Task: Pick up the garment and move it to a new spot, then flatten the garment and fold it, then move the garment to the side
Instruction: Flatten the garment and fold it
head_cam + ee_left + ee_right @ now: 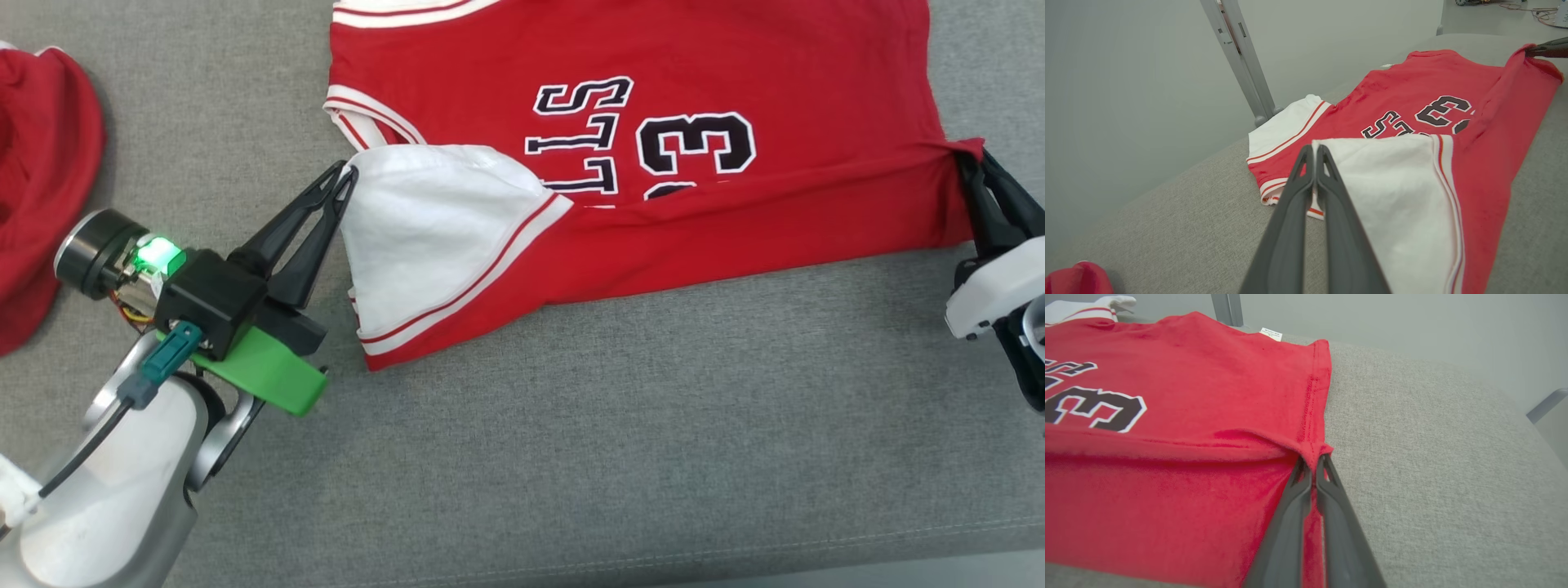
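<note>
Left hand (347,174) at eight o'clock and right hand (968,160) at three each pinch an edge of the jersey (775,65); open counter (612,425) at six.

Right hand (1314,467) pinches red jersey's (1180,428) hem corner.

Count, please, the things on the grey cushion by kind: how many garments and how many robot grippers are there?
Garments: 2, the red jersey and a second red garment at the left edge of the head view.
Grippers: 2, the left gripper and the right gripper, each with its jaws shut on the red jersey.
Total: 4
</note>
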Robot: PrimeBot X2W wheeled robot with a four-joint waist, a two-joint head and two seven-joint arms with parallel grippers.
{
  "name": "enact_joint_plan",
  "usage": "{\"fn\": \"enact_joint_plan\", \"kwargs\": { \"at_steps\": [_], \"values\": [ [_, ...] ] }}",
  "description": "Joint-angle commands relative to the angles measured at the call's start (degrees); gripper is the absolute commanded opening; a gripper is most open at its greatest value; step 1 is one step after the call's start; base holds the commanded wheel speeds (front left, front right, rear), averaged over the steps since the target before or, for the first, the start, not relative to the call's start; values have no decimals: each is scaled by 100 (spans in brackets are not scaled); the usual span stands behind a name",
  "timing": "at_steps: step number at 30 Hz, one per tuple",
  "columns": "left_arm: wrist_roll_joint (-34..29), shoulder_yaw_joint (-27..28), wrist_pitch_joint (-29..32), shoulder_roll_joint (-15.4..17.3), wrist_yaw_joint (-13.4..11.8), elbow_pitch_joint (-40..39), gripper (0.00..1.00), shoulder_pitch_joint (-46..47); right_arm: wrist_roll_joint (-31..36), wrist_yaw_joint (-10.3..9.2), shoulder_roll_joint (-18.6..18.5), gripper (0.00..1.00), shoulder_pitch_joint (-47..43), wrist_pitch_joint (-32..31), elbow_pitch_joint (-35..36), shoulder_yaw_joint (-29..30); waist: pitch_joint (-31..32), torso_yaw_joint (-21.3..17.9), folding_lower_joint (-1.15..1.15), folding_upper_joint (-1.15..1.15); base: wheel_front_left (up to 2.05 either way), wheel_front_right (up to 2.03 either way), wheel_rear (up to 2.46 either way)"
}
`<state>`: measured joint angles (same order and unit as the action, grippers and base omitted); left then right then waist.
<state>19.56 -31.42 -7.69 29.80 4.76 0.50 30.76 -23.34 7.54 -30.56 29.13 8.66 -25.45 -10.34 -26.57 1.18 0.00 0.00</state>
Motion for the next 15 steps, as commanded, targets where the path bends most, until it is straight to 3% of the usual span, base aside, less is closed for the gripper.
{"fn": "enact_joint_plan", "kwargs": {
  "at_steps": [1,2,3,4,11,15],
  "values": [
    [-108,-16,-71,-19,10,128,31,158,12,-10,36,56,106,54,-47,-25,-110,62,0,0,0,0,0],
    [-128,-22,-119,-63,-23,219,51,231,35,-10,45,100,160,83,-84,-28,-125,67,0,0,0,0,0],
    [-178,-25,-164,-85,-51,299,94,280,51,-10,56,100,200,135,-111,-14,-133,70,0,0,0,0,0],
    [-235,-16,-236,-108,-110,387,100,327,84,-10,83,100,236,189,-139,3,-136,73,0,0,0,0,0],
    [-125,106,-508,-323,-449,599,100,-15,314,-10,268,100,113,588,-84,227,-5,45,0,0,0,0,0],
    [580,327,-407,-599,-654,503,100,-704,474,-10,370,100,-249,657,112,339,134,9,0,0,0,0,0]
  ]
}}
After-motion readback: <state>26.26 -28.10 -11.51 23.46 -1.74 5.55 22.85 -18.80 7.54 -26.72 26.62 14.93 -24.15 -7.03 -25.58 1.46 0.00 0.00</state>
